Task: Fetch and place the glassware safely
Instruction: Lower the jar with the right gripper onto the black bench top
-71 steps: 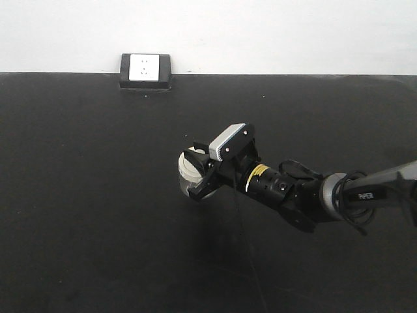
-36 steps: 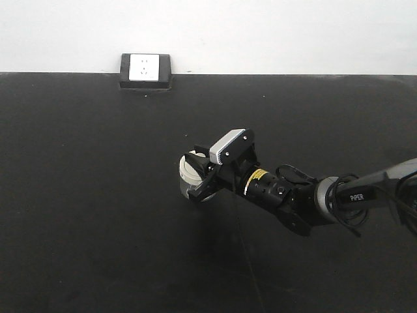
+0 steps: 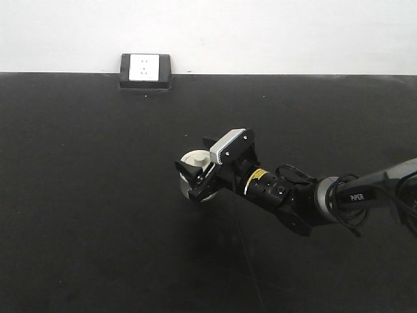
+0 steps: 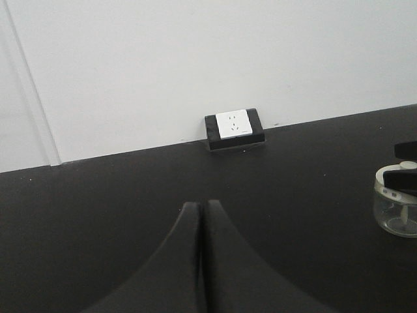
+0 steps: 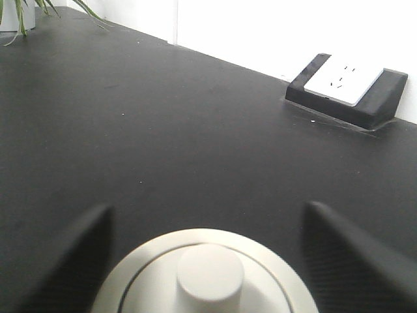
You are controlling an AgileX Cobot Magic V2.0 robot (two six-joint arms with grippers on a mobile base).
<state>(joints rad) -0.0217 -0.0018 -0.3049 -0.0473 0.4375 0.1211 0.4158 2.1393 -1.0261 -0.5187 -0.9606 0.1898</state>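
The small squat clear glass jar with a cream-white knobbed lid (image 3: 194, 175) stands near the middle of the black tabletop (image 3: 85, 195), at 5 o'clock from the white wall socket in its black wedge housing (image 3: 145, 70). The right gripper (image 3: 195, 171) reaches in from 3 o'clock, its 2 fingers (image 5: 339, 254) spread wide on either side of the lid. The left gripper (image 4: 201, 215) hangs with fingers pressed together, holding nothing.

obstacles — socket block (image 3: 145, 70) at far table (image 3: 78, 195) edge; jar (image 3: 193, 176) mid-table | elsewhere — bare black surface
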